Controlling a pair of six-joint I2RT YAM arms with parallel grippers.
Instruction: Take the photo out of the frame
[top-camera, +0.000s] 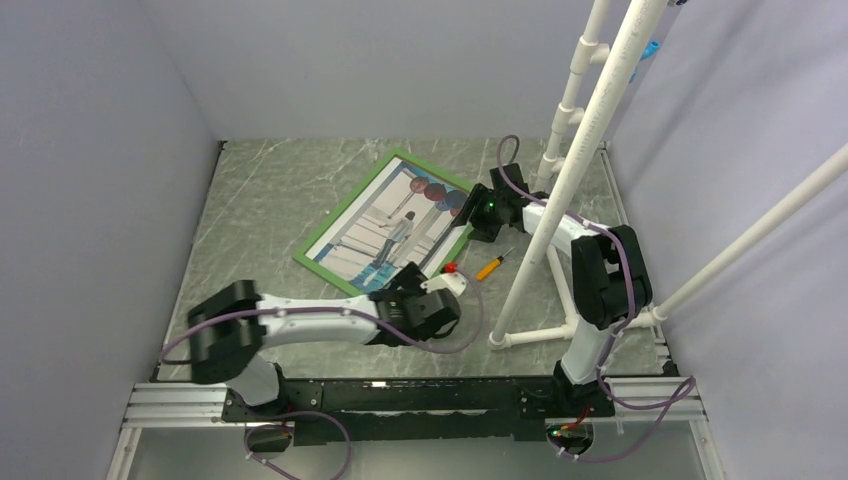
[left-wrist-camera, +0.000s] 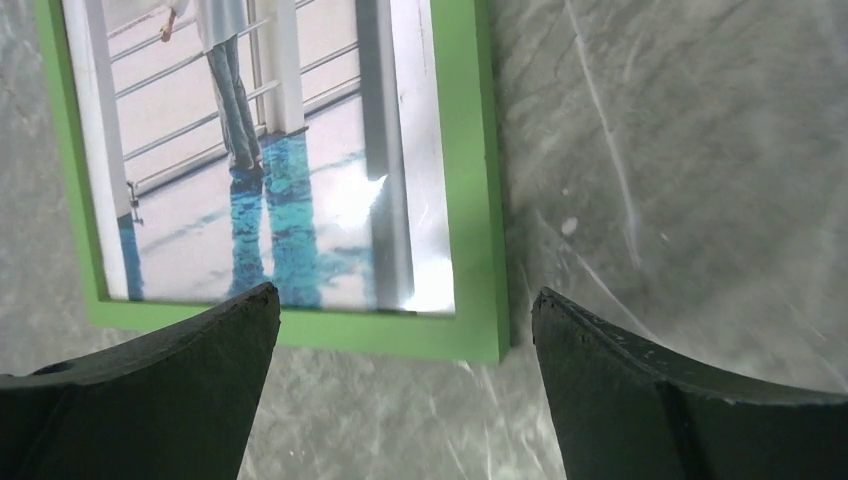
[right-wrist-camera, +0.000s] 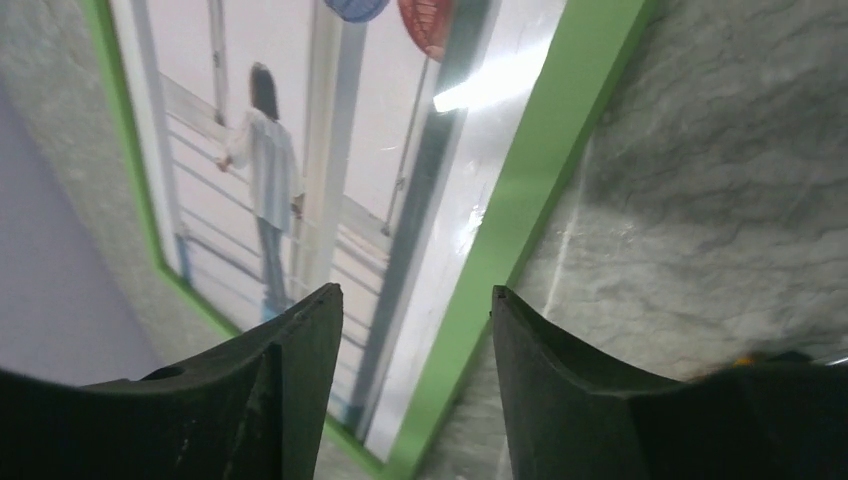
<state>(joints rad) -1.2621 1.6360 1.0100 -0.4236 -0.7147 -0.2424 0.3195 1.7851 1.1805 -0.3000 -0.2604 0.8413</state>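
Left gripper (left-wrist-camera: 405, 293): lower centre of the top view, fingers spread wide, nothing between them, just off the frame's near corner.
Screwdriver (top-camera: 490, 267): orange handle, lying on the table (top-camera: 270, 200) just right of that corner.
Frame (left-wrist-camera: 468, 150): green, flat on the grey marbled table, slanting across mid-picture.
Photo (top-camera: 400, 225): inside the frame, face up, balloons at the far end.
Right gripper (right-wrist-camera: 416, 291): over the frame's right long edge near the balloons, fingers apart, the green rim showing in the gap; contact cannot be told.
Pipe stand (top-camera: 560, 180): white, right side, crossing the right arm.
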